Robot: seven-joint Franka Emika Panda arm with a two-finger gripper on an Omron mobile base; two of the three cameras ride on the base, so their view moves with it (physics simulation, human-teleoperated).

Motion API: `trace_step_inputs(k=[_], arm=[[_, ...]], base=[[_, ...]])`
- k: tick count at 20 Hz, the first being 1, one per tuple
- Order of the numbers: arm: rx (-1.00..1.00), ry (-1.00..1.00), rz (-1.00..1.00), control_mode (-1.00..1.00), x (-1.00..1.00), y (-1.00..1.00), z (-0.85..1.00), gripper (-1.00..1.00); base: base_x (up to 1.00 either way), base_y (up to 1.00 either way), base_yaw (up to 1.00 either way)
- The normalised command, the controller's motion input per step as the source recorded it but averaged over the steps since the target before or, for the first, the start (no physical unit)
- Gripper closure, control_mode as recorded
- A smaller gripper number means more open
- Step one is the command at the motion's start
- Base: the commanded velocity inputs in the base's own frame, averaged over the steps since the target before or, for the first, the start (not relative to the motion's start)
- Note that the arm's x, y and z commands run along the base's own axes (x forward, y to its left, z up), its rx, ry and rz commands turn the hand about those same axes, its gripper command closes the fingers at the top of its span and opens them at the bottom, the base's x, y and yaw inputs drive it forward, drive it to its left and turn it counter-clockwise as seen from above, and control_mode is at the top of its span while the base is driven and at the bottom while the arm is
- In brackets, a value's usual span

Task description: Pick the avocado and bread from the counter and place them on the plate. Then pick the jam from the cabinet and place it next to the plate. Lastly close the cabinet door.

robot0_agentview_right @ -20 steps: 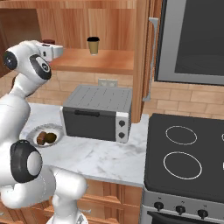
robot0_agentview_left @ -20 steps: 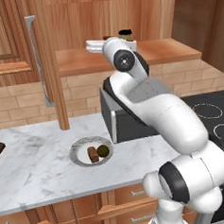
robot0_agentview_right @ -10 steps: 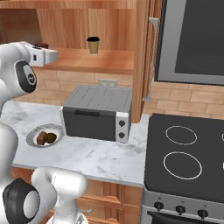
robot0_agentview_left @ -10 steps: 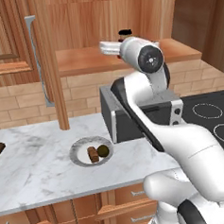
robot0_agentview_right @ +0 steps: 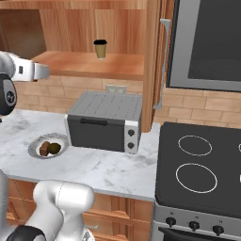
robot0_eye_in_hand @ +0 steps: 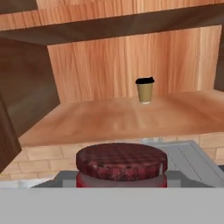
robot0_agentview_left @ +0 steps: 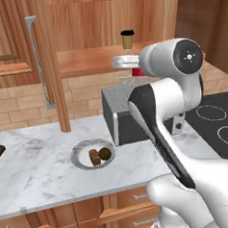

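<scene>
From the hand camera I see the jam (robot0_eye_in_hand: 121,167) right at the bottom, its dark lid facing me, close against the pincer; I take it as gripped, though the fingertips are hidden. In the left base view a bit of the red jar (robot0_agentview_left: 138,71) shows just off the cabinet (robot0_agentview_left: 90,59) shelf edge, above the toaster oven (robot0_agentview_left: 123,115). The paper cup (robot0_eye_in_hand: 145,90) stands on the shelf at 12 o'clock. On the tabletop (robot0_agentview_left: 33,174) the plate (robot0_agentview_left: 80,153) carries the bread (robot0_agentview_left: 94,157) and the avocado (robot0_agentview_left: 105,153), side by side. The cabinet door (robot0_agentview_left: 47,62) stands open.
</scene>
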Motion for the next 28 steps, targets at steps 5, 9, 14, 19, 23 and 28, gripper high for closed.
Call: trace_step_inputs(k=[5, 9, 14, 19, 23, 28], arm=[[-0.10, 0.24, 0.16, -1.00, -0.60, 0.06, -0.65, 1.00], [-0.10, 0.22, 0.16, -1.00, -0.23, 0.14, -0.88, 1.00], [-0.11, 0.18, 0.16, -1.00, -0.09, 0.22, -0.95, 1.00], [-0.06, 0.08, 0.17, -1.00, -0.02, 0.24, -0.85, 1.00], [0.00, 0.00, 0.17, -1.00, 0.00, 0.34, -0.68, 1.00], [0.03, -0.04, 0.15, -1.00, 0.00, 0.46, -0.46, 1.00]], base=[[0.00, 0.00, 0.00], [0.00, 0.00, 0.00], [0.00, 0.00, 0.00], [0.00, 0.00, 0.00], [0.00, 0.00, 0.00], [0.00, 0.00, 0.00]])
